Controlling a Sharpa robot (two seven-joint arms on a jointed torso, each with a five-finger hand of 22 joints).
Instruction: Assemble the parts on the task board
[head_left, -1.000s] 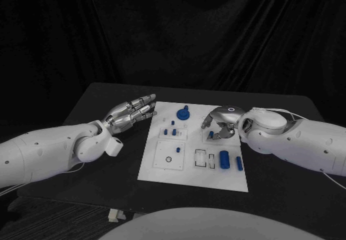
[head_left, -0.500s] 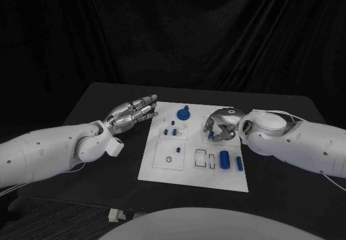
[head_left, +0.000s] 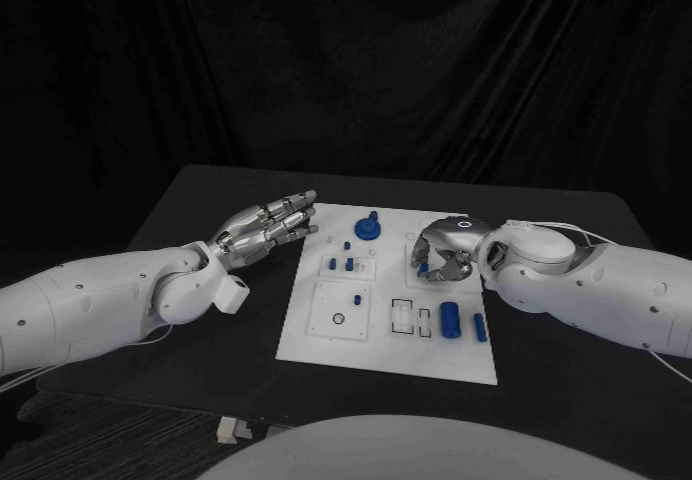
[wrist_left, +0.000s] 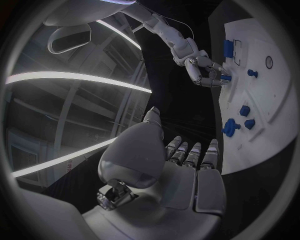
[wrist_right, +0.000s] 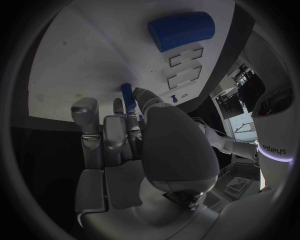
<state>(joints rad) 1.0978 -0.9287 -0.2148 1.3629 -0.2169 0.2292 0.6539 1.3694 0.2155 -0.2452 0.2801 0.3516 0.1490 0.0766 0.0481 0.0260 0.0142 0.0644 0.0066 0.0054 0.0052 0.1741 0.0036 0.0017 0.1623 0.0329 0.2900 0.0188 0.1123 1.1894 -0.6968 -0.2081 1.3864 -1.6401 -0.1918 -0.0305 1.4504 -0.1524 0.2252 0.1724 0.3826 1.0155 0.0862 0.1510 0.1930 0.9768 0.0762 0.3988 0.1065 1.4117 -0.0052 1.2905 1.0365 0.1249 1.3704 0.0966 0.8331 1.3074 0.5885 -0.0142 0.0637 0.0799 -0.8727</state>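
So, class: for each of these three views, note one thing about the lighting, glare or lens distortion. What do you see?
Head view: dim, black backdrop, the white task board is the brightest surface. Left wrist view: fisheye bends the board's straight edges; bright curved light streaks glare behind the left robot hand. Right wrist view: the right robot hand looms large and shaded, pinching a small blue peg.

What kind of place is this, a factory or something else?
It looks more like a robotics test bench or lab than a factory: a black table against dark curtains, one white task board with small blue parts, and long ceiling lights in the left wrist view.
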